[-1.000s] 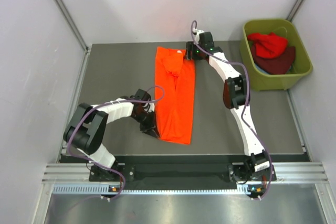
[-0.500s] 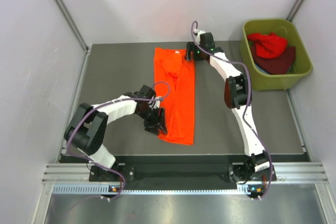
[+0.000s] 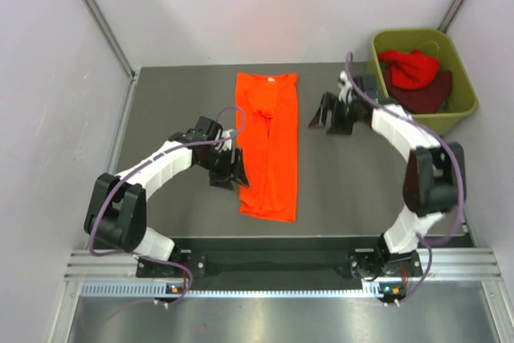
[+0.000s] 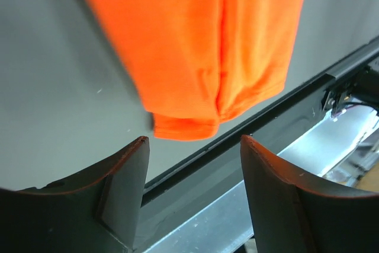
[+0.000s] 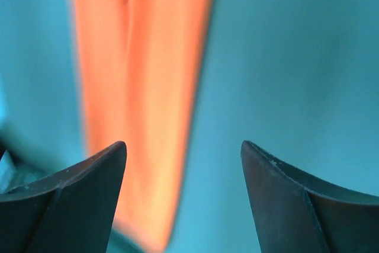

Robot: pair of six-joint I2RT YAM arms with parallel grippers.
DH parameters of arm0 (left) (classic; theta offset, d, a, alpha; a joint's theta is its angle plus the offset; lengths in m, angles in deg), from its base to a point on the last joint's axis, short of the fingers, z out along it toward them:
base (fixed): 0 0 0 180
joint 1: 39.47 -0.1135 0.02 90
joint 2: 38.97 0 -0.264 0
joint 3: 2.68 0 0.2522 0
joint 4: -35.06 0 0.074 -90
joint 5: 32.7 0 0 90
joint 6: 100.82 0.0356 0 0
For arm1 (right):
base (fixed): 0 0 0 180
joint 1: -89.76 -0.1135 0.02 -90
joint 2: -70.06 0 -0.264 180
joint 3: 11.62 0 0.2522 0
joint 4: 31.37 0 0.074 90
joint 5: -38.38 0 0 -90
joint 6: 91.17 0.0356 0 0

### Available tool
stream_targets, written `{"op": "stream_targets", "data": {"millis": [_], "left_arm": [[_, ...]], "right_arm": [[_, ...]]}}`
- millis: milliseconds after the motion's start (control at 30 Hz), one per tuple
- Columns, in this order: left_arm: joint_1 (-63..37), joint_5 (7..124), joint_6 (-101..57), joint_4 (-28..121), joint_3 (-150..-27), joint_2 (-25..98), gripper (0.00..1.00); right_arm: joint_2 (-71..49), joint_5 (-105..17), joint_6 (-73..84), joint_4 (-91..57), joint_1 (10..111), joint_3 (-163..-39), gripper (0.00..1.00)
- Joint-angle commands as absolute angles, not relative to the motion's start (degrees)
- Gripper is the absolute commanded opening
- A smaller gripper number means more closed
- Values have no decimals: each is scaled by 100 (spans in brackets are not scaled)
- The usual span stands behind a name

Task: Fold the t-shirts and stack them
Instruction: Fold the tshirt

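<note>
Pale walls closed in a dark grey counter (image 3: 177, 110), with a metal rail along its near edge.

The orange t-shirt (image 3: 269, 150) lay flat mid-counter, folded into a long narrow strip. Its collar was at the far end and its hem was toward the rail.

The left claw (image 3: 230, 169) sat just beside the strip's left edge, over the near half. Its jaws were spread and gripped nothing. The right claw (image 3: 329, 118) was off to the right of the collar end, clear of the cloth, likewise spread and empty.

An olive-green tub (image 3: 377, 86) stood at the far right corner. A red t-shirt (image 3: 411, 67) was heaped in it on a dark maroon one (image 3: 426, 98).

Judged stage: lengthwise folds were done, and the crosswise fold and stacking were not yet done.

Risks:
- The left wrist view showed the layers at the hem lying unevenly. A pinch that took only the top layer could pull the fold open.
- Soft cloth dragged along the counter could bunch or skew the strip.
- The hem lay near the counter's front edge. A low approach there could push it over onto the rail.
- The right wrist view was blurred, so I could not check the edge on that side.

Count:
- T-shirts: three visible, one orange, one red and one maroon. I could not tell whether more lay underneath in the tub.
- Tub: one.
- Claws: two.
</note>
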State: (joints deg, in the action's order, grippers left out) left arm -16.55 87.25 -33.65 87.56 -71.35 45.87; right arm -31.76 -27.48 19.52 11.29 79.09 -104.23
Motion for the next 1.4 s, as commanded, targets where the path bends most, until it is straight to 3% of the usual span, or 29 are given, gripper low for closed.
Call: {"op": "stream_targets", "data": {"millis": [0, 133, 467, 800, 1367], "left_arm": [[-1802, 8744, -3647, 8697, -6848, 4655, 67], [-1829, 8885, -3648, 8775, -6689, 4804, 65], [-1837, 8754, -3701, 8529, -6109, 4892, 60], [-1837, 8622, -3850, 8108, -6100, 5156, 54], [-1829, 8920, -4193, 7747, -6091, 5455, 53]], "right_arm": [[-2393, -1094, 3280, 702, 7799, -8589, 78], [-1881, -1040, 3460, 471, 7658, -7375, 77], [-1967, -251, 4241, -503, 7343, -6318, 71], [-2521, -556, 4462, -1023, 6287, -6528, 65], [-2935, -987, 4023, -294, 6120, -6704, 62]]}}
